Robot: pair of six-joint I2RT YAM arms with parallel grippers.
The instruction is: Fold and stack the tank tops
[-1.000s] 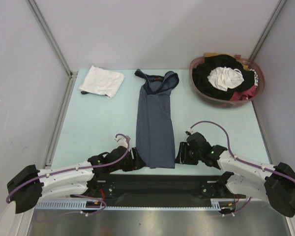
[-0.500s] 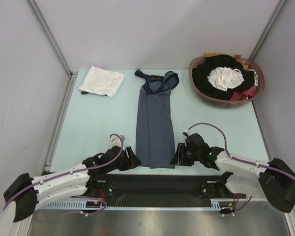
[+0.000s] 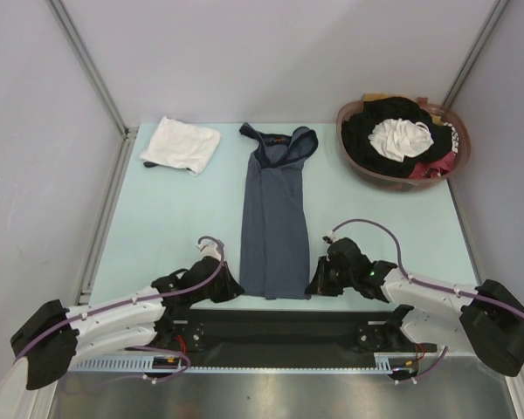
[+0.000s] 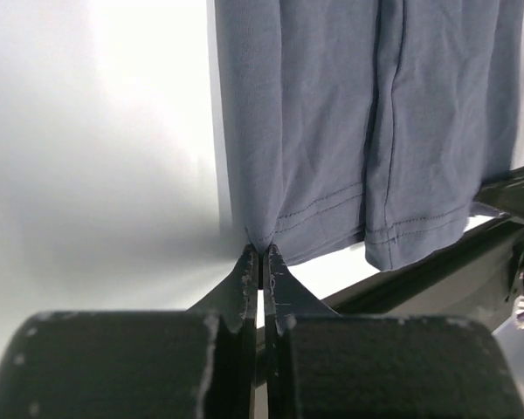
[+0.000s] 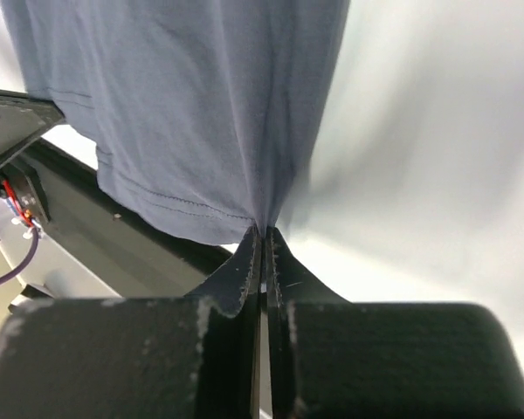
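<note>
A slate grey-blue tank top [image 3: 275,218] lies folded lengthwise into a long strip down the middle of the table, straps at the far end. My left gripper [image 3: 238,288] is shut on its near left hem corner [image 4: 260,243]. The near right hem corner [image 5: 264,225] is pinched in my right gripper [image 3: 313,285], also shut. The hem [image 4: 402,236] lies near the table's front edge. A folded white tank top [image 3: 181,143] sits at the far left.
A brown basket [image 3: 356,161] at the far right holds a jumble of black, white, red and mustard clothes. The black base bar [image 3: 279,327] of the arms runs just in front of the hem. Metal frame posts [image 3: 92,65] rise at the back corners.
Both grippers moved in to the near hem corners of the grey-blue top and shut on them; a second ago they stood open just beside the cloth.
</note>
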